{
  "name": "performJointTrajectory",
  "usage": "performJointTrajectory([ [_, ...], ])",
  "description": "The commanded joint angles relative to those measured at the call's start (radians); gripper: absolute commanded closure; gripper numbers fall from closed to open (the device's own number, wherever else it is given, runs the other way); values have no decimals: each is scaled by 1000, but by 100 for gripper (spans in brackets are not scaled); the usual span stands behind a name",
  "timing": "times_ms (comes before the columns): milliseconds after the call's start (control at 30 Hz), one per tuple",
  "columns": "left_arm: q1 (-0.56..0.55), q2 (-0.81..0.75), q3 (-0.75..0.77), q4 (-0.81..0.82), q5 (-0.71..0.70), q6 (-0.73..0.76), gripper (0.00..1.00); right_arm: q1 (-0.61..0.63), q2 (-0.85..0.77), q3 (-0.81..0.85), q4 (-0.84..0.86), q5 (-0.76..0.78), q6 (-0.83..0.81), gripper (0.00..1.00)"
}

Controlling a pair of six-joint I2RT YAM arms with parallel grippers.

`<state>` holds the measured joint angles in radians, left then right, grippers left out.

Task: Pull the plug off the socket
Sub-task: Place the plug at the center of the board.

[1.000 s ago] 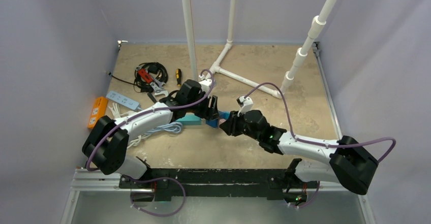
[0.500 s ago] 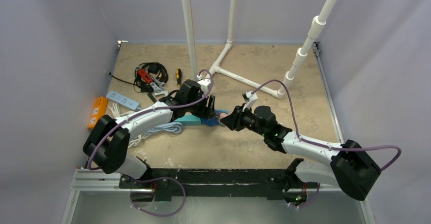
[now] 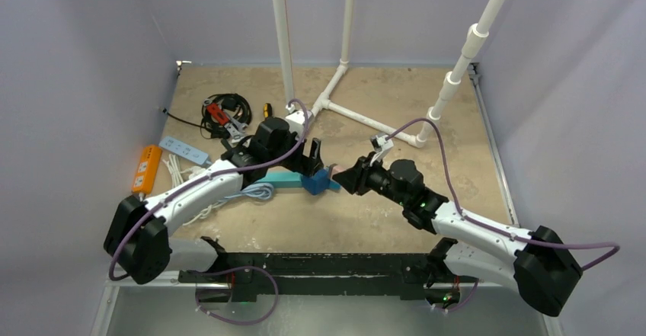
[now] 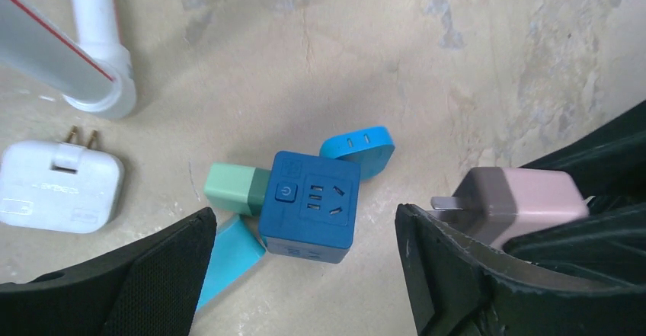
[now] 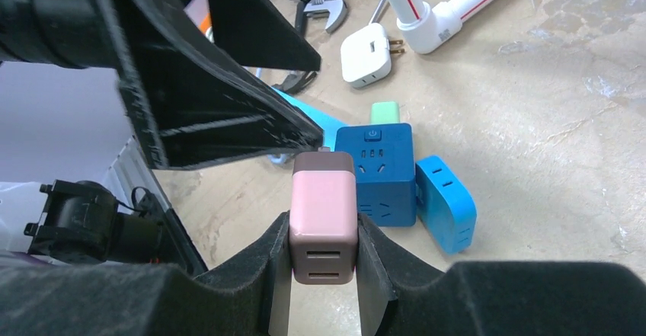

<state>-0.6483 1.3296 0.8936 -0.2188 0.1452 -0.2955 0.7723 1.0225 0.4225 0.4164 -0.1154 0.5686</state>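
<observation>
My right claw (image 5: 324,233) is clamped on the pink plug (image 5: 323,199), prongs clear of the blue socket cube (image 5: 378,170). My left claw (image 4: 305,218) gapes wide above it, gripping nothing. Bare table (image 4: 472,62) lies beyond. My pads (image 5: 278,275) hide the plug's flanks.

The plug (image 5: 323,214) is matt pink plastic with metal pins. The socket (image 4: 308,206) is smooth blue plastic, the pipe (image 4: 91,54) glossy white plastic. The worktop (image 4: 426,62) looks rough and stained. The right tool (image 5: 323,229) has matt black, grainy pads (image 5: 251,275).
</observation>
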Motion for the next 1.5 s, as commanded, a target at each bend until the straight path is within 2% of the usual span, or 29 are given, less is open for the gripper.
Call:
performJointTrajectory([
  [0, 14, -107, -5, -12, -71, 23, 13, 20, -28, 62, -1, 10, -5, 100],
  [133, 125, -195, -21, -40, -122, -9, 13, 121, 9, 117, 4, 128, 10, 100],
  [200, 210, -241, -35, -37, -135, -32, 13, 164, 58, 155, 12, 188, 16, 100],
  [267, 240, -277, -33, -49, -193, -37, 13, 188, 129, 196, 33, 236, 20, 100],
  [400, 259, -328, -32, -74, -316, -23, 13, 231, 278, 308, 45, 340, -1, 100],
  [500, 259, -353, -35, -87, -367, -6, 13, 248, 402, 397, 69, 365, -22, 100],
  [733, 259, -357, -42, -88, -363, -1, 13, 250, 672, 543, 154, 337, -13, 100],
  [933, 259, -343, -43, -80, -326, 6, 13, 249, 842, 643, 185, 375, -17, 100],
  [1033, 259, -343, -45, -79, -315, 9, 13, 236, 895, 674, 177, 391, -14, 94],
  [1267, 259, -337, -47, -73, -286, 15, 13, 200, 951, 705, 198, 374, -17, 72],
  [1467, 259, -315, -44, -73, -260, 18, 13, 190, 960, 716, 196, 351, -38, 40],
])
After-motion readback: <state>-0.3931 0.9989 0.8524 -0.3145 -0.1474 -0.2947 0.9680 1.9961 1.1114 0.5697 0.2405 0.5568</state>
